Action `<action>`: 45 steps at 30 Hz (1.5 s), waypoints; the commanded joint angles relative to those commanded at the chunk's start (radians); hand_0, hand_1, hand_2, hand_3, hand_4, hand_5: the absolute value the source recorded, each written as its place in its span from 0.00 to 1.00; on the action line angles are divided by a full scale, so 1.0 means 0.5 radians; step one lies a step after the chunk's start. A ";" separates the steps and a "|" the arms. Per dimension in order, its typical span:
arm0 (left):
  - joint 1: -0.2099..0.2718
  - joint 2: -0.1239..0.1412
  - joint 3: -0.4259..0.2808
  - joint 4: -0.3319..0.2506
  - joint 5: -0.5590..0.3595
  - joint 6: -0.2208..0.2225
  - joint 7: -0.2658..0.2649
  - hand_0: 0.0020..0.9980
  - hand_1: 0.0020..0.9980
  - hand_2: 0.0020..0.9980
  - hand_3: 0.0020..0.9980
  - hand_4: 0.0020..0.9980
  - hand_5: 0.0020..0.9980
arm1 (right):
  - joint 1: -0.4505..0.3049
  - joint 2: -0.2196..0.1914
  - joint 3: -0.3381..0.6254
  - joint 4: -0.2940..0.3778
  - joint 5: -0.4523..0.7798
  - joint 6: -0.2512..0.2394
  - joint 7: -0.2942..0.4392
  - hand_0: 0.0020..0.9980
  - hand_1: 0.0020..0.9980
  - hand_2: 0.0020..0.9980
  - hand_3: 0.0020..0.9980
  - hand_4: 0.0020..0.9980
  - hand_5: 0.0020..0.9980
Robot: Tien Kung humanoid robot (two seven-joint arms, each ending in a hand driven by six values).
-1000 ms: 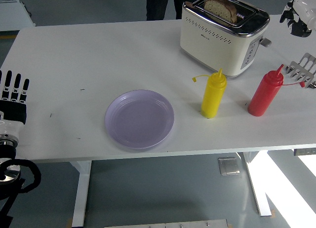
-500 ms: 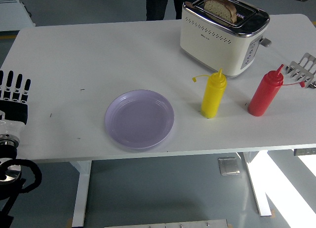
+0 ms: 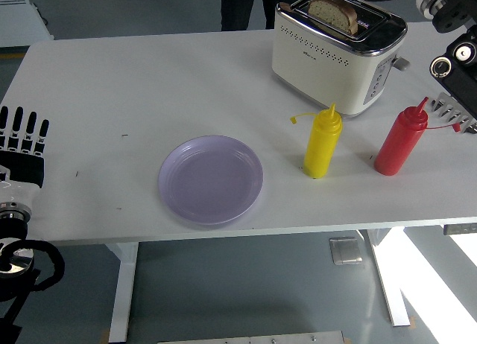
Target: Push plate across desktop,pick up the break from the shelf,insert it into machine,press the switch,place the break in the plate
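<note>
A white bench point(image 3: 149, 83) is spanning the view, its near edge running along the lower part and grey floor point(image 3: 246, 292) showing beneath it between white legs. A few small dark marks are dotting the bare surface left of centre. A lilac plate point(image 3: 211, 179) is lying flat near the front edge, empty. Just right of it a yellow squeeze bottle point(image 3: 322, 144) is standing upright, and further right a red squeeze bottle point(image 3: 399, 141) is standing upright as well; the two are apart from each other. Behind them a cream toaster point(image 3: 337, 52) is sitting toward the far right of the bench, with a slice of bread point(image 3: 333, 14) standing in its top slot, its upper part showing above the slot. A metal rack point(image 3: 457, 109) is resting at the right edge, partly cut off.

The left robot hand point(image 3: 22, 147) is resting at the left edge of the bench, fingers extended, straight and holding nothing. The right arm point(image 3: 451, 31) is entering at the upper right corner beside the toaster; its joints and part of its robot hand are showing, and the rest of the hand is lying outside the view.

At the far side a person's dark-clothed legs point(image 3: 240, 7) are standing just behind the bench. A white cabinet point(image 3: 19, 13) is occupying the upper left corner of the room.
</note>
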 joint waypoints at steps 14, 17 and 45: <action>-0.010 0.007 0.015 0.009 0.000 0.000 -0.002 0.75 0.69 0.65 0.63 0.69 0.91 | 0.237 0.238 -0.268 -0.480 0.309 0.004 -0.101 0.70 0.68 0.70 0.68 0.75 0.16; -0.010 0.007 0.016 0.011 0.000 0.000 -0.003 0.76 0.69 0.65 0.63 0.69 0.91 | 0.243 0.269 -0.277 -0.514 0.345 -0.003 -0.119 0.69 0.67 0.71 0.68 0.74 0.16; -0.008 0.002 0.041 0.020 -0.006 -0.006 -0.014 0.75 0.69 0.65 0.62 0.68 0.90 | 0.219 0.447 -0.490 -0.802 0.244 -0.148 -0.100 0.58 0.61 0.68 0.68 0.58 0.06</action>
